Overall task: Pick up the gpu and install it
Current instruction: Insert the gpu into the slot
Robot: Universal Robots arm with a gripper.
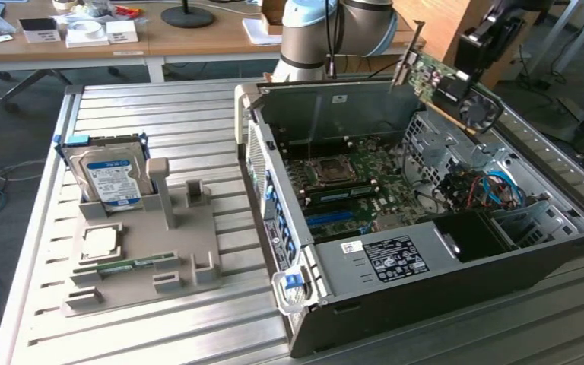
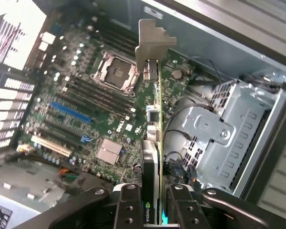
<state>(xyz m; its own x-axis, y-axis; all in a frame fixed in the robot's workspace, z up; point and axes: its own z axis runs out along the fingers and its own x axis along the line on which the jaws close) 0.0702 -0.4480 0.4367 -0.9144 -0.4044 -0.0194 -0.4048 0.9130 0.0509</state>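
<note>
The gpu (image 1: 436, 78) hangs tilted in the air above the far right corner of the open computer case (image 1: 424, 304). It is a green card with a black fan and a silver end bracket. My gripper (image 1: 467, 68) is shut on the card's end away from the bracket. In the wrist view the gpu (image 2: 158, 109) runs edge-on between my two fingers (image 2: 128, 207), and its bracket (image 2: 151, 40) points toward the case's rear wall. Below it lies the motherboard (image 2: 109, 95) with its blue and white slots.
A silver drive cage (image 2: 224, 138) and cables sit beside the gpu inside the case. On the exterior view's left, a grey holder (image 1: 185, 251) carries a blue-labelled hard drive (image 1: 112, 179), a processor chip (image 1: 99, 242) and a memory stick (image 1: 134, 266). A cluttered desk (image 1: 201, 38) stands behind.
</note>
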